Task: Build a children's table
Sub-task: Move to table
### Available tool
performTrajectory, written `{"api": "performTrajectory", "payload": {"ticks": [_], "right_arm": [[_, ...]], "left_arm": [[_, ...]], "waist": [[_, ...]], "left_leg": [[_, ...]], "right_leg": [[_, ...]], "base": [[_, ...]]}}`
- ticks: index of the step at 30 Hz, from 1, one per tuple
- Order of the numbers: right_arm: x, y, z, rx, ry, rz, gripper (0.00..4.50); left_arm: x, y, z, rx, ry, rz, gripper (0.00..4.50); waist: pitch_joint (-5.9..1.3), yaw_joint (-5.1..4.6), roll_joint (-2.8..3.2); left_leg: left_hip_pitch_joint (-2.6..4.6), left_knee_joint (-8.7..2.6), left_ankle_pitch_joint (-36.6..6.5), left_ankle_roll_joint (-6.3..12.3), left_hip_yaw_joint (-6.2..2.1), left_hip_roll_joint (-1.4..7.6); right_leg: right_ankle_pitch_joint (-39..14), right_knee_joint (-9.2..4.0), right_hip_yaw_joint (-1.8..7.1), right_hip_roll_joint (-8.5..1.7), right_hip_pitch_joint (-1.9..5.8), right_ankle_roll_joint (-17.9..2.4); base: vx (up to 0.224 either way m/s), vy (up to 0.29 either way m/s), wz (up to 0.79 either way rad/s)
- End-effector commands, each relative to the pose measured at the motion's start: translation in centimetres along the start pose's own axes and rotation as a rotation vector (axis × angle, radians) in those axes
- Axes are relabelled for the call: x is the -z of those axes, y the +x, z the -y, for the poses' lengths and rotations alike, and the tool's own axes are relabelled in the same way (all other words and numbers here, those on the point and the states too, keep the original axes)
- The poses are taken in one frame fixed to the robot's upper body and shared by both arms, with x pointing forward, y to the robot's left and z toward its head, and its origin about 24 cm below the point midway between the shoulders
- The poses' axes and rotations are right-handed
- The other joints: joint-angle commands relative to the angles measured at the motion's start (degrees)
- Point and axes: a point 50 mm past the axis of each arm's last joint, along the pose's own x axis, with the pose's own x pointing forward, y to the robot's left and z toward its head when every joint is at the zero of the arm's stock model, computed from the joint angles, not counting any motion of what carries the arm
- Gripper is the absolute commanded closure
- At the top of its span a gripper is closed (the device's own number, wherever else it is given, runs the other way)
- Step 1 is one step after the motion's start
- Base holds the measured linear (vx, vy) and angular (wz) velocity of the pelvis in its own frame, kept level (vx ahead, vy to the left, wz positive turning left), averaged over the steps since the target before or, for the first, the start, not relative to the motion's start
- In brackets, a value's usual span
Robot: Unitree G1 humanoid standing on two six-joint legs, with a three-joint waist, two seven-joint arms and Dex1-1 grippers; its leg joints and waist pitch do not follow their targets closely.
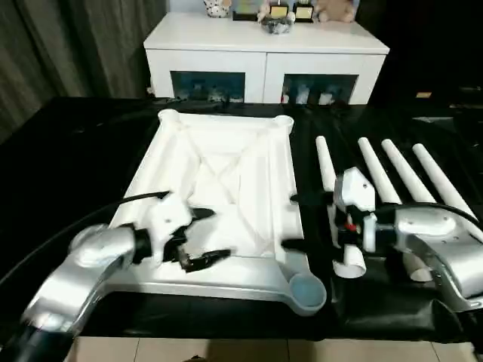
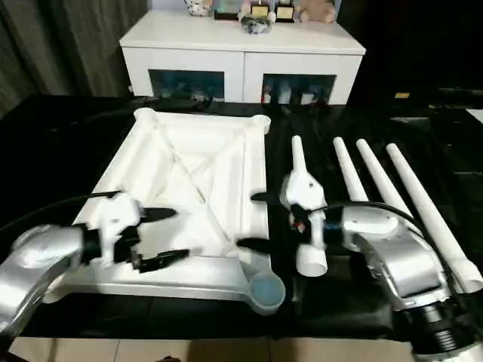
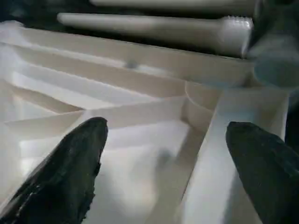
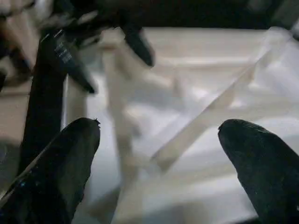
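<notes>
Item: tabletop (image 1: 219, 196), ribbed underside up, on the black counter (image 1: 68, 158); four legs (image 1: 396, 172) loose beside it, none fitted. My left gripper (image 1: 207, 236) and right gripper (image 1: 293, 222): jaws wide, empty. Risk: the nearest leg (image 1: 330, 188) may roll if nudged.

A black work surface (image 1: 68, 166) is seen in the foreground. Behind it, a white cabinet (image 1: 266, 53) with two glass doors (image 1: 207, 85) is placed against the wall. Small trophies (image 1: 291, 10) and soft toys (image 1: 333, 9) are arranged on top. Dark curtains (image 1: 75, 41) are hung at the left.
</notes>
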Motion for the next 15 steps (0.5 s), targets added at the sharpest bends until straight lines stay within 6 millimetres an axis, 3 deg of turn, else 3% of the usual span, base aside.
{"api": "performTrajectory", "payload": {"ticks": [1, 2, 5, 7, 8, 9, 11, 15], "right_arm": [[-0.2, -0.2, 0.1, -0.027, -0.034, -0.024, 0.0], [0.0, -0.3, 0.0, -0.039, -0.038, -0.045, 0.0], [0.4, -0.7, -0.2, -0.067, -0.046, -0.088, 0.0], [0.6, -0.7, -0.4, -0.082, -0.059, -0.111, 0.0], [0.7, -0.7, -0.5, -0.084, -0.066, -0.121, 0.0], [0.7, -0.7, -0.5, -0.084, -0.066, -0.121, 0.0], [0.7, -0.6, -0.6, -0.087, -0.067, -0.123, 0.0], [0.6, -0.7, -0.7, -0.097, -0.07, -0.129, 0.0]], "left_arm": [[0.3, 0.4, 0.0, 0.043, 0.024, -0.034, 0.3], [0.2, 0.8, -0.1, 0.063, 0.03, -0.039, 0.52], [0.3, 1.5, -0.3, 0.147, 0.03, -0.072, 0.67], [0.7, 1.6, -0.3, 0.211, 0.038, -0.118, 0.89], [0.9, 1.7, -0.4, 0.24, 0.053, -0.144, 1.03], [0.9, 1.7, -0.4, 0.24, 0.053, -0.144, 1.03], [1.0, 1.7, -0.8, 0.253, 0.077, -0.172, 1.23], [1.2, 1.7, -1.2, 0.278, 0.081, -0.193, 1.57]], "waist": [[-2.4, 0.02, 0.15], [-2.5, 0.0, 0.25], [-2.75, 0.18, 0.24], [-2.9, 0.24, 0.29], [-3.18, 0.24, 0.25], [-3.18, 0.24, 0.25], [-3.7, 0.28, 0.46], [-3.95, 0.53, 0.69]], "left_leg": [[1.31, -6.81, -25.42, -3.82, -3.05, 6.12], [1.16, -6.71, -24.24, -3.13, -3.01, 6.18], [1.58, -6.4, -22.33, -1.97, -2.47, 6.31], [1.39, -6.32, -18.97, -0.5, -2.21, 6.44], [1.25, -6.04, -15.55, 0.98, -1.95, 6.42], [1.25, -6.04, -15.55, 0.98, -1.95, 6.42], [1.2, -5.3, -9.94, 3.97, -1.64, 6.4], [1.11, -4.81, -6.99, 5.92, -1.5, 6.52]], "right_leg": [[-12.82, -5.24, 2.22, -4.95, 0.16, -10.32], [-12.08, -5.13, 2.08, -4.92, 0.29, -10.56], [-10.02, -5.1, 2.15, -4.98, 0.02, -11.74], [-5.2, -4.82, 2.05, -4.86, 0.28, -13.21], [-0.3, -4.46, 1.93, -4.83, 0.54, -14.39], [-0.3, -4.46, 1.93, -4.83, 0.54, -14.39], [8.29, -3.81, 1.69, -4.78, 0.75, -16.29], [13.29, -3.27, 1.36, -4.69, 0.58, -17.85]], "base": [[0.0, 0.0, 0.0], [0.0, 0.0, 0.0], [0.0, 0.0, 0.0], [0.032, -0.003, -0.03], [0.0, 0.0, 0.0], [0.0, 0.0, 0.0], [0.0, 0.0, 0.0], [0.0, 0.0, 0.0]]}}
